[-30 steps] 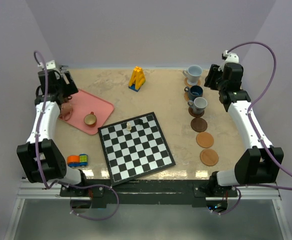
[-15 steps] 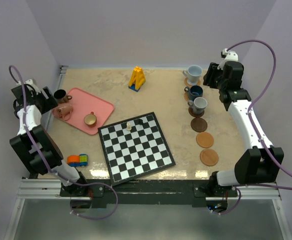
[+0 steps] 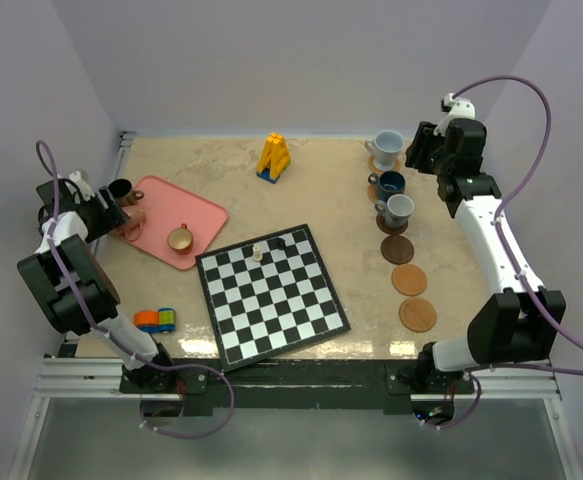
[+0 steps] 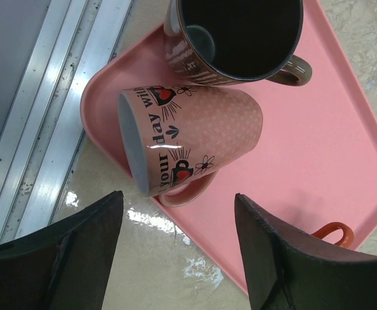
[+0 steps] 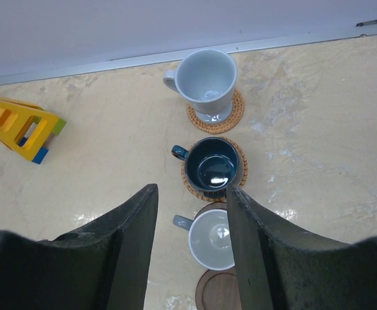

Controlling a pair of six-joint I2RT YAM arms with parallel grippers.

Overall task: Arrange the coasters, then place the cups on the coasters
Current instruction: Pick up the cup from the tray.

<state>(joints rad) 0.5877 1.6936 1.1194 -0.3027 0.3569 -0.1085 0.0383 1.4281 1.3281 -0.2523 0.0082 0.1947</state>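
Note:
A pale cup (image 3: 385, 145), a teal cup (image 3: 391, 184) and a grey cup (image 3: 399, 208) each stand on a coaster at the right. Three bare coasters (image 3: 409, 279) continue the line toward me. On the pink tray (image 3: 203, 215) are a black cup (image 4: 240, 39), a coppery pink cup (image 4: 188, 135) lying on its side, and a tan cup (image 3: 180, 238). My left gripper (image 4: 176, 197) is open and empty just short of the pink cup, at the tray's left end (image 3: 106, 212). My right gripper (image 5: 191, 188) hangs open above the teal cup (image 5: 212, 166) and grey cup (image 5: 213, 240).
A chessboard (image 3: 271, 295) carrying a small piece (image 3: 258, 251) lies in the middle. A yellow toy (image 3: 274, 157) stands at the back, and a small orange and blue toy (image 3: 155, 320) sits near the front left. A metal rail (image 4: 39, 129) borders the table beside the tray.
My left arm pulled back from over the tray to the far left, then came in toward the tray's left end, uncovering the black cup. The right arm stayed put.

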